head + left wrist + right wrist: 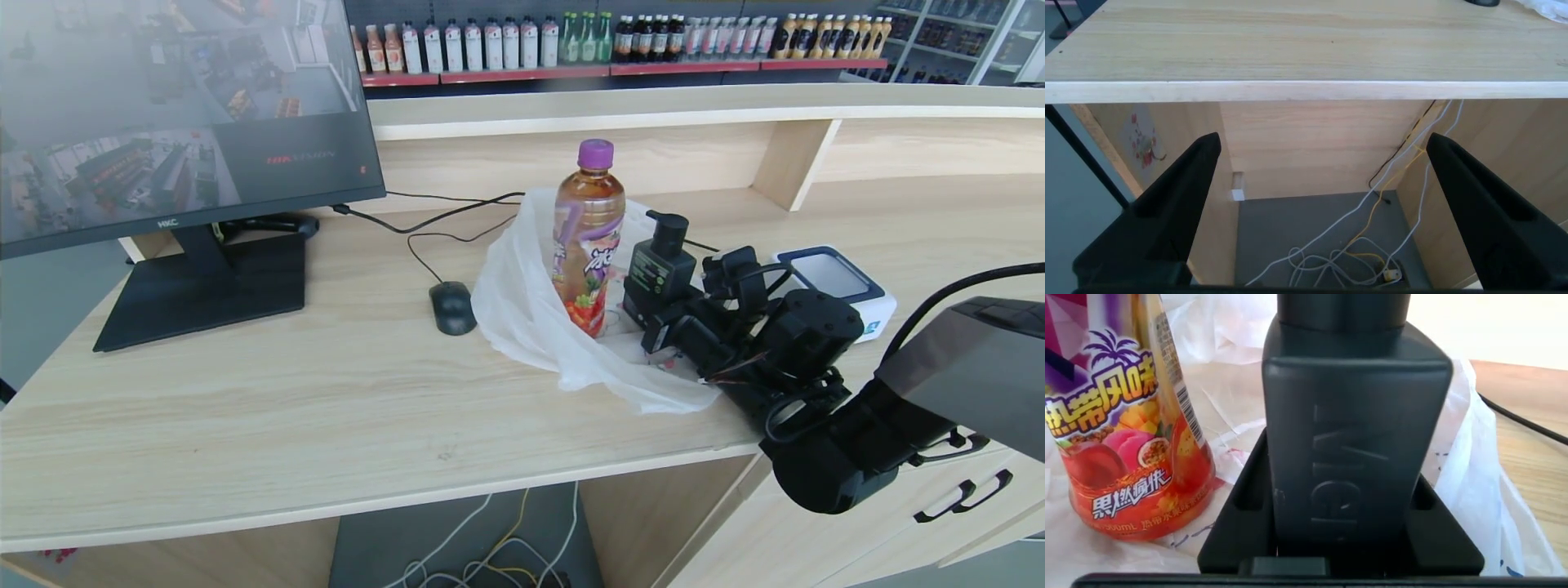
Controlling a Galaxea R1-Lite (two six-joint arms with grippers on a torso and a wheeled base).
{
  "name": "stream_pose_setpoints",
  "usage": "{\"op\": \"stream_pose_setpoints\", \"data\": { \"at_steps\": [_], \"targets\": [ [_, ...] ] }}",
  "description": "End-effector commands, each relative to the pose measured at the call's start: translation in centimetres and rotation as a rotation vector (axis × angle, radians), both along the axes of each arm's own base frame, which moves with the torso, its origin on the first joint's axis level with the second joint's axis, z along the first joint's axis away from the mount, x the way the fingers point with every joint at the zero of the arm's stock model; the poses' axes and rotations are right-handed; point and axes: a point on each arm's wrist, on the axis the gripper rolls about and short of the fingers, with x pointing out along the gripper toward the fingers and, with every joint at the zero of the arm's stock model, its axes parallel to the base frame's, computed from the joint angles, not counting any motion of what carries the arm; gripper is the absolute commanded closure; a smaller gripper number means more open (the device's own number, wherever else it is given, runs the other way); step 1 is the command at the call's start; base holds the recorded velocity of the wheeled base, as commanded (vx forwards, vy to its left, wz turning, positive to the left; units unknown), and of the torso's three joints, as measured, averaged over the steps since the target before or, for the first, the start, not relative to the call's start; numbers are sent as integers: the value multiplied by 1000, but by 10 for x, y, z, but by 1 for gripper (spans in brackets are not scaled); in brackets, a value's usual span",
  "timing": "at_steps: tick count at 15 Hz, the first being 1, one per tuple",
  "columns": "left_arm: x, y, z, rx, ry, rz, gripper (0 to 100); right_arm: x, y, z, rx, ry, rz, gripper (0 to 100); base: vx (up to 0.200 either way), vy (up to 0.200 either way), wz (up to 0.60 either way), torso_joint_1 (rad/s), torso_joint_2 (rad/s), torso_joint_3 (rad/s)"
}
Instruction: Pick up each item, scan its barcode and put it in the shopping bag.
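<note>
your right tool point(660, 325) was clamped on the dark pump bottle point(658, 269) over the open shopping bag point(522, 318), with the drink bottle point(589, 237) standing just beside it. any sideways swing could likely have toppled that tall bottle or snagged the thin bag. your left tool point(1323, 151) hung wide open below the table point(326, 408) edge.

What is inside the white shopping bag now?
A juice bottle stands upright inside the shopping bag. The right tool holds a dark bottle beside it. Anything lying behind them on the bag's floor is covered.
</note>
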Motion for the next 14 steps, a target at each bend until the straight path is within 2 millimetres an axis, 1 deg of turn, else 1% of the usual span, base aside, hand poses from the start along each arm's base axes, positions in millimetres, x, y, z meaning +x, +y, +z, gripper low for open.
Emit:
{"op": "stream_pose_setpoints", "data": {
  "at_steps": [1, 2, 4, 7, 10, 13, 14],
  "targets": [
    [0, 0, 0, 0, 0, 0, 0, -1, 0, 1, 1, -2, 1, 100, 0, 0, 0, 0, 0, 0],
    [0, 0, 0, 0, 0, 0, 0, -1, 1, 3, 4, -11, 2, 0, 0, 0, 0, 0, 0, 0],
    [0, 0, 0, 0, 0, 0, 0, -2, 3, 10, 13, -31, 8, 0, 0, 0, 0, 0, 0, 0],
    [0, 0, 0, 0, 0, 0, 0, -9, 9, 16, 19, -45, 31, 0, 0, 0, 0, 0, 0, 0],
    [0, 0, 0, 0, 0, 0, 0, -18, 5, 30, 28, -69, 31, 0, 0, 0, 0, 0, 0, 0],
    [0, 0, 0, 0, 0, 0, 0, -40, -5, 59, 56, -129, 33, 0, 0, 0, 0, 0, 0, 0],
    [0, 0, 0, 0, 0, 0, 0, -51, -10, 70, 65, -150, 31, 0, 0, 0, 0, 0, 0, 0]
  ]
}}
